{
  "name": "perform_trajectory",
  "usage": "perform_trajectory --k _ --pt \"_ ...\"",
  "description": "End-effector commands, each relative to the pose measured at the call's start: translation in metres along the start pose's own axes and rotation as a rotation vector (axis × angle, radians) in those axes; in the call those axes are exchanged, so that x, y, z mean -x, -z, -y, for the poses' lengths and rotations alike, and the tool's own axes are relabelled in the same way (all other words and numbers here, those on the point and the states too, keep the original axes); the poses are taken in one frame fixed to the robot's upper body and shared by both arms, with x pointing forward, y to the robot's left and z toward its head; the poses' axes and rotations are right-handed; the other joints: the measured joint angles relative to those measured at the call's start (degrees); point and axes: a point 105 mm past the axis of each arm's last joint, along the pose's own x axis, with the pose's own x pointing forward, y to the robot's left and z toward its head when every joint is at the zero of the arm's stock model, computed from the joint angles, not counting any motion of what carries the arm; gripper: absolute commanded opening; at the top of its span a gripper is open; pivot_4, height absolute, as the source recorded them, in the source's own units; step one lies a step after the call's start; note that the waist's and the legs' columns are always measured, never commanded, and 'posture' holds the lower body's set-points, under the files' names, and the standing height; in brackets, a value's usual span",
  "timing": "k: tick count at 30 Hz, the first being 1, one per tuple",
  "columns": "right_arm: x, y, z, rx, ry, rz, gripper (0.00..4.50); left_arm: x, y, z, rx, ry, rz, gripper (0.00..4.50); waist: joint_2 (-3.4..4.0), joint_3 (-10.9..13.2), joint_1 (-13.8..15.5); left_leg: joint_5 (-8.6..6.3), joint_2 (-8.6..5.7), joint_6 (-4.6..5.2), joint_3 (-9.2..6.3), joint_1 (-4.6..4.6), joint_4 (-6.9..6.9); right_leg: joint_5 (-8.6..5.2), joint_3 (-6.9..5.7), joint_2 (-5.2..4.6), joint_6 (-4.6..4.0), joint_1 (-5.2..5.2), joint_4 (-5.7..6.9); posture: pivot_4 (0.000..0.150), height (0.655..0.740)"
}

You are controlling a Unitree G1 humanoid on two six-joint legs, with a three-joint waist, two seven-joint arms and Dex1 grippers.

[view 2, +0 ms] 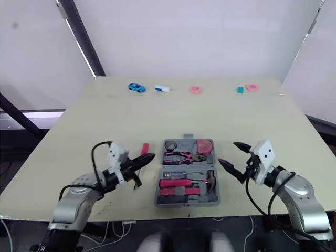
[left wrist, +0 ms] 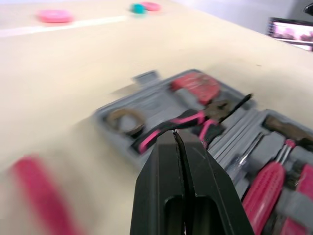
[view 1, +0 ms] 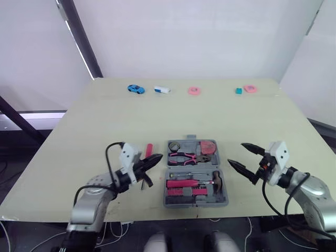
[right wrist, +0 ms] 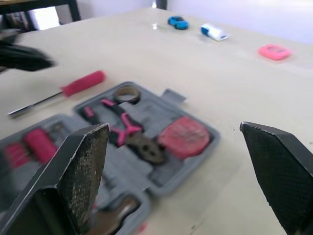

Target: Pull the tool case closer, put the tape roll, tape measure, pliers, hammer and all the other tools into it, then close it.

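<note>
The grey tool case (view 1: 226,195) lies open near the table's front edge, between my two grippers. In it are a tape roll (view 1: 174,146), pink-handled pliers (view 1: 184,157), a red tape measure (view 1: 208,146), a hammer (view 1: 217,181), a small clear-handled screwdriver and a pink bit holder. A red-handled screwdriver (view 1: 148,150) lies on the table just left of the case. My left gripper (view 1: 159,157) is shut with nothing in it, hovering over that screwdriver's shaft and pointing at the case. My right gripper (view 1: 236,154) stands wide open just right of the case, holding nothing.
Along the table's far edge sit a blue toy car (view 1: 135,88), a white and blue item (view 1: 161,90), a pink disc (view 1: 194,91), a small teal block (view 1: 238,91) and another pink piece (view 1: 250,88). The table's front edge runs just below the case.
</note>
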Motion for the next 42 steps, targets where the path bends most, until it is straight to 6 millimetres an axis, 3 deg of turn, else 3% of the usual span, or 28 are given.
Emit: perform_trajectory --k 1,6,8,9,11,15,21,27,31,34,37,42 --pt "0.006 0.000 0.009 0.024 -0.016 0.032 4.50 0.024 -0.011 -0.006 0.025 -0.019 0.070 0.56 -0.01 0.08 0.23 0.00 0.00 0.00 -0.02 -0.02 0.00 0.00 -0.03 -0.01 -0.01 0.00 0.00 0.150 0.7400" --pt "0.048 0.023 0.023 0.040 -0.011 -0.075 4.50 0.059 0.012 -0.012 0.052 -0.070 0.000 2.24 0.04 0.16 0.43 0.00 -0.03 0.00 0.06 -0.06 0.01 -0.01 -0.02 -0.10 0.01 0.00 -0.08 0.150 0.7400" --pt "0.069 0.030 0.026 0.025 0.011 -0.108 4.50 0.074 0.019 -0.015 0.058 -0.094 -0.032 3.14 0.01 0.18 0.44 -0.02 -0.03 0.01 0.07 -0.08 -0.02 -0.03 -0.03 -0.13 0.03 0.00 -0.16 0.150 0.7400" --pt "0.086 0.033 0.028 0.013 0.039 -0.133 4.50 0.087 0.025 -0.018 0.069 -0.117 -0.054 3.86 0.01 0.20 0.39 -0.02 -0.03 0.03 0.08 -0.08 -0.05 -0.04 -0.03 -0.13 0.04 -0.01 -0.17 0.150 0.7400" --pt "0.112 0.039 0.031 -0.011 0.086 -0.170 4.50 0.105 0.033 -0.021 0.082 -0.147 -0.092 4.46 0.02 0.23 0.36 -0.03 -0.01 0.02 0.07 -0.07 -0.05 -0.07 -0.04 -0.13 0.06 -0.03 -0.14 0.150 0.7400" --pt "0.138 0.046 0.031 -0.038 0.122 -0.209 4.50 0.122 0.042 -0.019 0.114 -0.169 -0.118 4.46 -0.04 0.41 -0.01 -0.04 0.05 0.02 0.01 0.02 -0.08 -0.21 0.01 -0.19 0.25 -0.04 -0.16 0.150 0.7400" --pt "0.143 0.045 0.033 -0.044 0.137 -0.198 4.50 0.122 0.043 -0.017 0.108 -0.196 -0.126 4.46 -0.04 0.51 -0.05 -0.05 0.35 -0.01 -0.01 0.03 -0.05 -0.20 0.02 -0.24 0.27 -0.20 -0.15 0.150 0.7400" --pt "0.113 0.027 0.024 -0.013 0.051 -0.137 4.50 0.097 0.032 -0.020 0.053 -0.265 -0.119 4.46 -0.04 0.55 0.06 -0.05 0.35 0.00 0.05 -0.07 -0.09 -0.18 0.03 -0.18 0.24 -0.23 -0.14 0.150 0.7400" --pt "0.084 0.004 -0.003 0.001 -0.111 -0.068 4.50 0.074 0.017 -0.025 0.058 -0.312 -0.078 4.46 -0.04 0.60 0.10 -0.04 0.35 0.00 0.05 -0.08 -0.09 -0.18 0.03 -0.15 0.24 -0.23 -0.14 0.150 0.7400" --pt "0.056 -0.019 -0.024 0.032 -0.237 -0.014 4.50 0.045 0.003 -0.026 0.046 -0.318 -0.087 4.46 -0.03 0.64 0.15 -0.04 0.36 0.00 0.03 -0.06 -0.07 -0.17 0.02 -0.12 0.25 -0.20 -0.10 0.150 0.7400" --pt "0.042 -0.036 -0.037 0.063 -0.316 0.009 4.50 0.023 0.000 -0.031 0.030 -0.371 -0.129 4.46 -0.04 0.66 0.17 -0.04 0.14 0.01 0.02 -0.08 -0.04 -0.13 0.02 -0.10 0.19 -0.18 -0.07 0.150 0.7400" --pt "0.035 -0.052 -0.054 0.090 -0.412 0.022 4.50 -0.007 0.000 -0.044 0.042 -0.502 -0.210 4.46 -0.31 0.82 0.49 -0.04 -0.02 0.01 0.02 -0.21 -0.08 0.03 -0.02 -0.11 0.15 -0.16 -0.13 0.150 0.7400"
